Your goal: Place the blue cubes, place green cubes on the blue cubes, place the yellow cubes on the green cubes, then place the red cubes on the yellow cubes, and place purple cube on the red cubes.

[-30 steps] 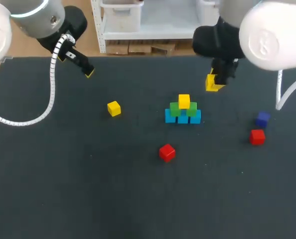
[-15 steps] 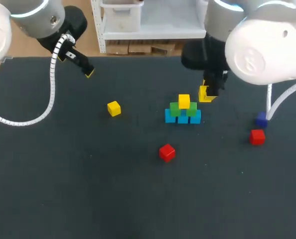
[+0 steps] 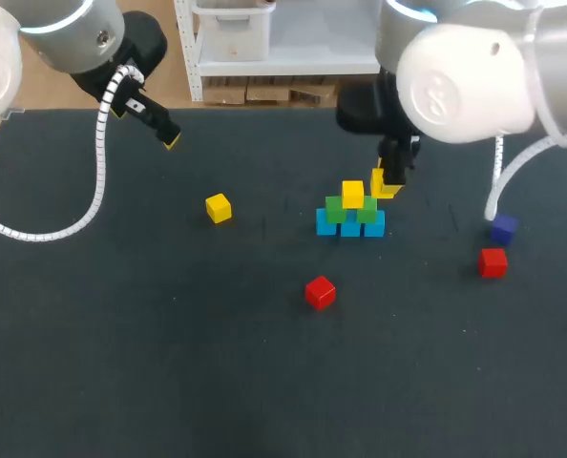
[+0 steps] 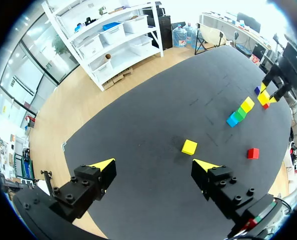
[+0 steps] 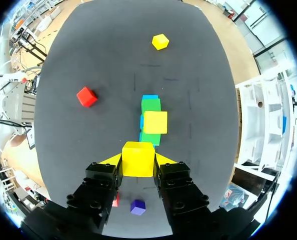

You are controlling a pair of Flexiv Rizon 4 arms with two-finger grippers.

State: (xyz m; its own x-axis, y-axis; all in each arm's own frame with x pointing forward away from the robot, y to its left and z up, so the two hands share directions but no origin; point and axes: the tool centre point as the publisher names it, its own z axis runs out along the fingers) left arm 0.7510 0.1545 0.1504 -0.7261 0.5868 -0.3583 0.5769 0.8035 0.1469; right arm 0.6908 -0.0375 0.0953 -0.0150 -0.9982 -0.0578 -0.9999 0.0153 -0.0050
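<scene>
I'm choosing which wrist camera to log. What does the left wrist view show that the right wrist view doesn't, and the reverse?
Only the left wrist view: the left gripper, open with nothing between its fingers. Only the right wrist view: a close look at the held yellow cube. Both: the right gripper shut on the held yellow cube, the stack, the loose yellow cube and both red cubes.

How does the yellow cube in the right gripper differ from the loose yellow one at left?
The held cube is clamped in the right gripper; the loose cube lies free. The held cube hangs in the air beside the stack's top; the loose cube rests on the table, apart from the stack. Both are yellow and look alike in size.
</scene>
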